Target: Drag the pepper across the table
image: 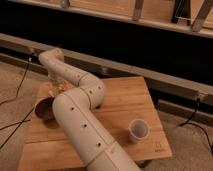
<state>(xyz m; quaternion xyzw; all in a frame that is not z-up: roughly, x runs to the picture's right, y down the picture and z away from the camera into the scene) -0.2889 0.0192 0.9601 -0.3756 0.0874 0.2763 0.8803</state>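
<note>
Far left, off the table: a dark cable (22,76) is trailing across the floor.

Left edge of the table (122,102): a dark purple bowl (43,108) is sitting upright on the honey-coloured planks, partly hidden behind the arm.

Just beyond the bowl, toward the far-left corner: a small orange-pale item, taken to be the pepper (51,93), is lying on the tabletop. Little of it is showing.

The gripper (59,86) is hanging down over that same far-left corner, just beside the pepper and close to the wood. It is standing partly open. Cannot tell whether it is touching the pepper.

The white arm (80,127) is rising from the near edge, bending at an elbow over the middle of the table, and reaching back to the left.

Right half: a pale cup (138,130) is standing upright near the near-right corner, well apart from the bowl and pepper.

Far right: another cable (198,111) is running along the floor.
</note>
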